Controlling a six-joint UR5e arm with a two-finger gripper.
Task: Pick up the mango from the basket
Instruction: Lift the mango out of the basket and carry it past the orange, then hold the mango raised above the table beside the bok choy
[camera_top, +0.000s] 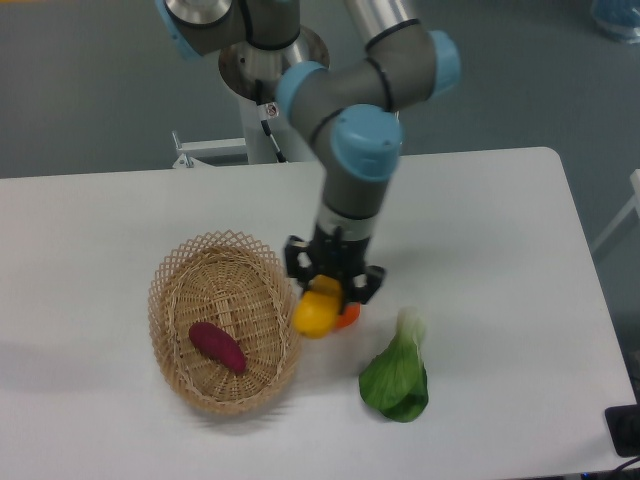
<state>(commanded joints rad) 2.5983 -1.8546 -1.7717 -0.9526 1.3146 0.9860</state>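
Observation:
The mango (314, 314) is a smooth yellow-orange fruit held between the fingers of my gripper (329, 291). It hangs just outside the right rim of the basket (172, 283), well above the table. The gripper points down at a slight tilt and is shut on the mango's upper part. The basket is an oval tan wicker one at the left centre of the table.
A dark purple-red tuber (217, 347) lies inside the basket. A bit of an orange fruit (348, 316) shows just behind the mango on the right. A green leafy vegetable (397, 378) lies on the white table to the right of the gripper.

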